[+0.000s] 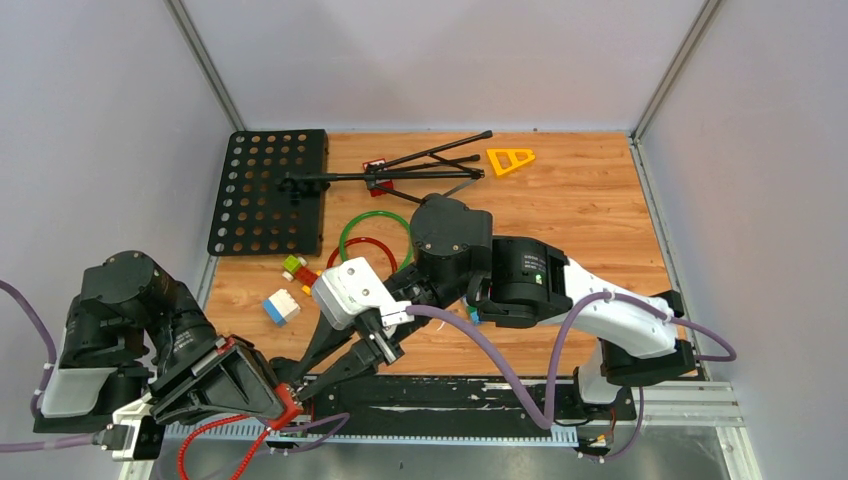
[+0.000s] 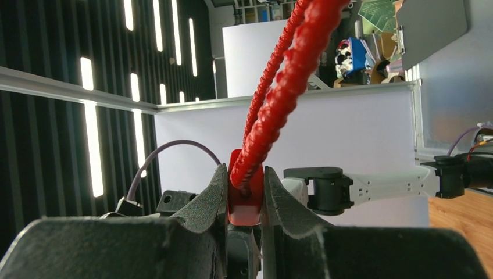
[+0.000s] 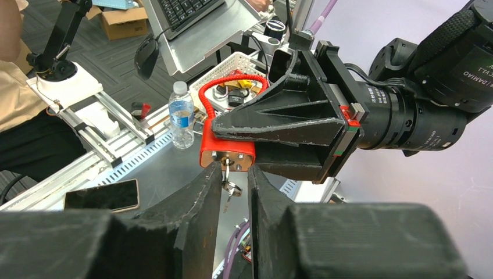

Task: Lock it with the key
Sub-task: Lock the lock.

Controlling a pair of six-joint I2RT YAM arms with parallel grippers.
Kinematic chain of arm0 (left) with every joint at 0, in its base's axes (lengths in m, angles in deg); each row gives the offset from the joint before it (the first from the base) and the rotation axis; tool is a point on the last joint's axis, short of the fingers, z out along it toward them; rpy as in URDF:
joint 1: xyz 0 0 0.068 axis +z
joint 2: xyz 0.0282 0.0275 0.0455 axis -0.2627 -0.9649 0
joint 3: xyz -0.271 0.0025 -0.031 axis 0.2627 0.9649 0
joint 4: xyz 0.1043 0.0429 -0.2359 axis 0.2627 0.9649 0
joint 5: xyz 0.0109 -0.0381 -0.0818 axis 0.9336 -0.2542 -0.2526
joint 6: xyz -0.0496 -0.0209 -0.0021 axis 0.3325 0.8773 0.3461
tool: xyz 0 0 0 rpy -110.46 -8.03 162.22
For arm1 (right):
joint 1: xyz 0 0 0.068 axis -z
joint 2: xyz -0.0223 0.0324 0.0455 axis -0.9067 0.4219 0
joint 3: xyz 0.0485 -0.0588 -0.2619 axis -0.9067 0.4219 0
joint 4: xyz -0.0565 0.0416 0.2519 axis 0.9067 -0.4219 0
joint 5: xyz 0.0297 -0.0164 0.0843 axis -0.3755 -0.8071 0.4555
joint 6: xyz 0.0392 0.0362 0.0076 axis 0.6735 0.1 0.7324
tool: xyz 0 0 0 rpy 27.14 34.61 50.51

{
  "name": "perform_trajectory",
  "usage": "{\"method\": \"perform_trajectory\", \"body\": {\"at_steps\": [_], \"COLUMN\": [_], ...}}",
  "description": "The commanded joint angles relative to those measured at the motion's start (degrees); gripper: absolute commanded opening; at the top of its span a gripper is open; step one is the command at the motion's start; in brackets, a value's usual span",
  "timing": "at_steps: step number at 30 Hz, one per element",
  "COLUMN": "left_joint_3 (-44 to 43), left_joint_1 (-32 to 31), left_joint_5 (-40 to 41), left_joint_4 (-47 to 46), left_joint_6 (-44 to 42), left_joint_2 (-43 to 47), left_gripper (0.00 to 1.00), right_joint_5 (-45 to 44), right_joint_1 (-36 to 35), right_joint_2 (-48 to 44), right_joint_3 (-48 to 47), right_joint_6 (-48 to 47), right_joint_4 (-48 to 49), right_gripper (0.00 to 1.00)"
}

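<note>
The left gripper (image 1: 272, 398) sits high above the near left edge of the table (image 1: 600, 220), with its fingers pointing right. Its jaws are clamped on the flat sides of the red padlock (image 2: 243, 208). The left wrist view shows both fingers pressed against the lock body. The red coiled cable shackle (image 2: 278, 78) leaves the top of the lock body and loops away from the left gripper. In the top view the loop hangs over the near edge of the table.

The padlock is therefore held off the table surface, between the two grippers.

The right gripper (image 3: 235, 173) reaches in from the right and meets the padlock at its keyhole face. Its jaws are closing on the key (image 3: 227, 172). The key blade enters the metal face of the lock body. A small key ring (image 3: 232, 188) hangs just below the fingertips. How deep the key is seated cannot be told.

Items on the table behind the arms:
- A black perforated board (image 1: 268, 190) lies at the far left.
- Small toy blocks (image 1: 298, 270) and a blue-and-white block (image 1: 281, 306) lie near its front edge.
- A green ring (image 1: 375, 232) overlaps a red ring (image 1: 345, 245), and the right arm partly hides both.
- A folded black stand (image 1: 400, 170) lies along the far edge.
- An orange triangle (image 1: 510, 160) lies just to the right of the stand.
</note>
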Motion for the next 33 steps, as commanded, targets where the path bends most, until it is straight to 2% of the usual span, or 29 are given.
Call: {"method": "perform_trajectory", "body": {"at_steps": [1,4,5,12,16,19,23,26,30,33], "left_joint_3": [0.1,0.4,0.8,5.7,9.7,14.8,23.1,24.5,24.5,30.0], "left_joint_1": [-0.2,-0.2,-0.2,-0.2,-0.2,-0.2,-0.2,-0.2,-0.2,-0.2], "left_joint_5": [0.2,0.4,0.6,3.0,7.2,11.2,18.4,26.4,34.5,44.1], "left_joint_4": [-2.8,-3.1,-4.0,-13.6,-21.5,-33.6,-57.1,-65.9,-72.4,-89.5], "left_joint_6": [0.9,0.9,1.3,7.8,13.3,21.0,34.5,42.5,51.6,63.7], "left_joint_2": [0.8,1.2,1.4,3.5,5.2,7.1,9.0,7.9,5.2,4.5], "left_gripper": [0.00,0.00,0.00,0.00,0.00,0.00,0.00,0.00,0.00,0.00], "right_joint_5": [0.1,-0.3,-1.0,-6.2,-12.0,-19.0,-31.4,-38.9,-47.3,-51.6], "right_joint_1": [-0.3,-0.3,-0.3,-0.4,-1.1,-3.7,-6.8,-8.6,-10.3,-10.6], "right_joint_2": [0.7,0.6,0.3,-5.1,-7.6,-9.8,-12.1,-12.7,-12.7,-12.6], "right_joint_3": [-0.5,-0.1,0.7,11.8,15.3,20.6,27.2,31.0,34.4,37.7], "right_joint_6": [-0.3,-0.7,-0.8,-4.0,-7.0,-13.9,-22.0,-29.0,-36.8,-42.4], "right_joint_4": [0.9,0.9,1.4,11.6,16.1,20.7,29.8,35.7,43.6,49.6], "right_gripper": [0.21,0.02,0.00,0.00,0.00,0.00,0.00,0.00,0.00,0.00]}}
